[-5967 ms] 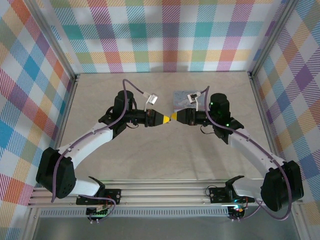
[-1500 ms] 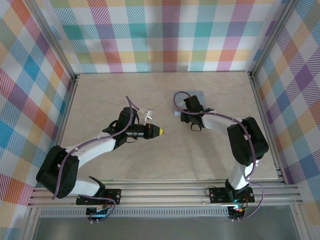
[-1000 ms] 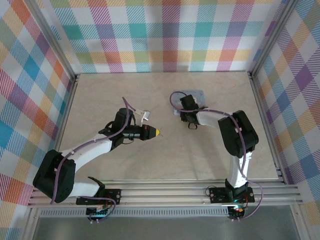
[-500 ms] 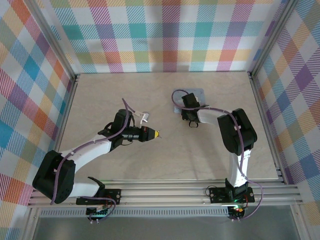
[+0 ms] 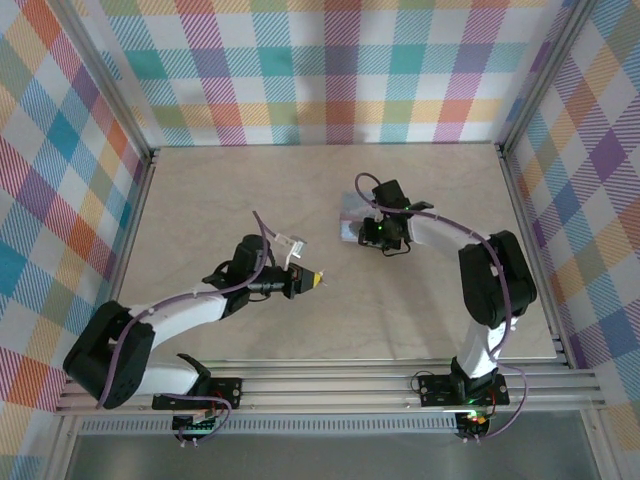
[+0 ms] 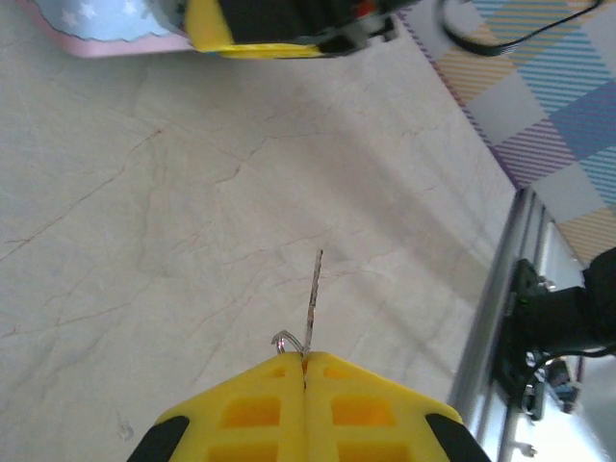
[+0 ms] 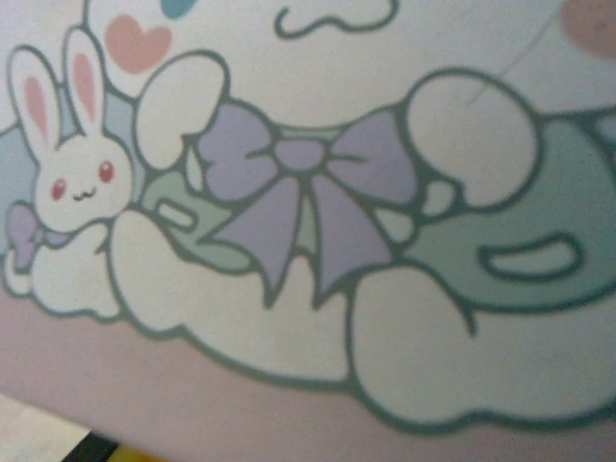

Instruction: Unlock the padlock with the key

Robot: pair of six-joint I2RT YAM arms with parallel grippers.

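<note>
Left gripper [image 5: 311, 282]: its yellow fingertips are pressing together on a thin silver metal key [image 6: 313, 294]. The blade is jutting forward above the pale marbled tabletop [image 6: 144, 241]. The key's head is hidden between the pads, with a small wire ring showing beside it.

Right gripper [image 5: 372, 237]: it is sitting at the edge of the pale blue cartoon-printed rectangular tin [image 5: 349, 212], and contact cannot be judged. The left wrist view is cutting it off at the top edge, so whether its jaws are parted cannot be told. The right wrist camera is giving a close, blurred look at the tin's rabbit-and-bow print.
</note>
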